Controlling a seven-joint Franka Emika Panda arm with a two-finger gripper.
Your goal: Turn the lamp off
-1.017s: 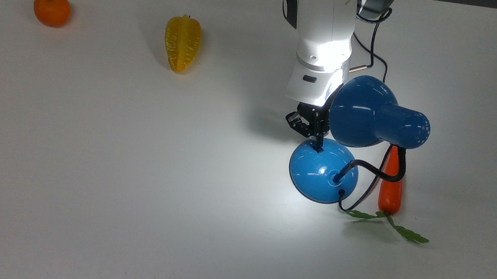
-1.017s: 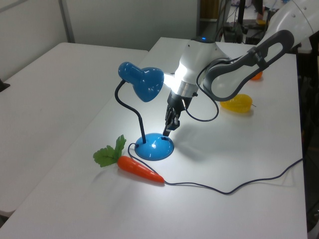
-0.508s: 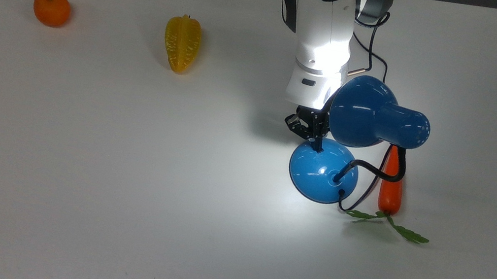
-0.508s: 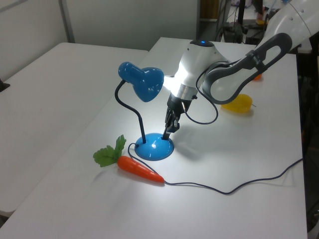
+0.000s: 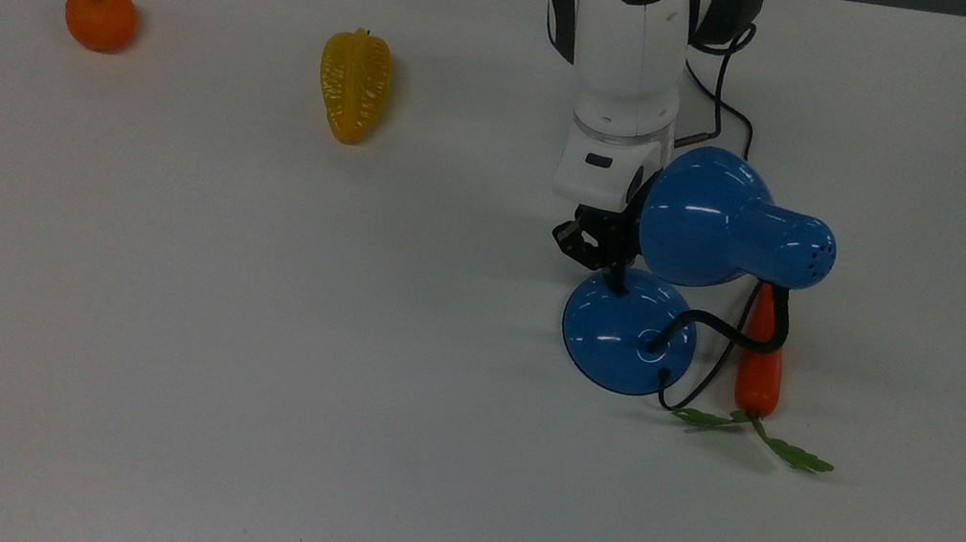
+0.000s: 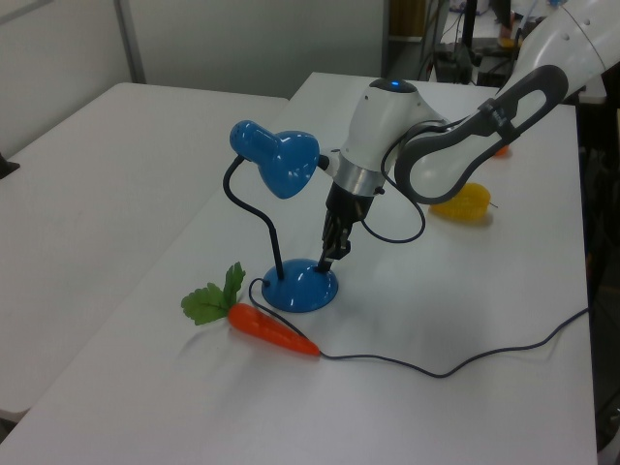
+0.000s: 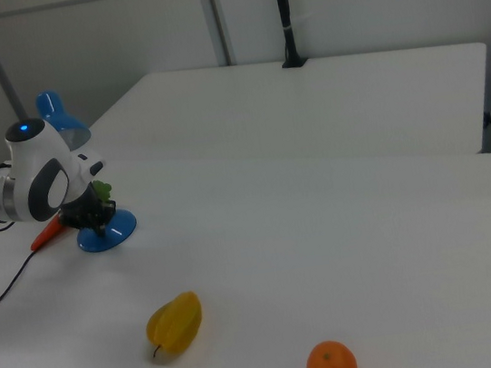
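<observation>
Here we see the glossy blue desk lamp (image 5: 628, 333) standing on the white worktop (image 5: 242, 320), its round dome base toward the top view's right of centre. From the base a black gooseneck (image 5: 731, 325) curves up to the blue bell-shaped shade (image 5: 723, 222), which in the top view hangs above and to the right of the base. No pool of light lies on the worktop around the base. In the left view the lamp (image 6: 300, 287) stands mid-frame with its shade (image 6: 279, 165) up at the left view's left.

The white robot arm (image 5: 623, 61) reaches down from the top view's upper edge. Its black hand (image 5: 613, 277) points at the upper rim of the dome base, the tip touching or just above it; we cannot tell which. In the left view the hand (image 6: 329, 262) comes down onto the base's right side. The fingers look pressed close together, with no gap that we can make out.

Just beside the base, on the top view's right, lies an orange toy carrot with green leaves (image 5: 759, 373); the lamp's black cord (image 5: 727, 353) runs between them. Well apart, toward the top view's left, lie a yellow starfruit (image 5: 354, 84) and a round orange fruit (image 5: 101, 17).
</observation>
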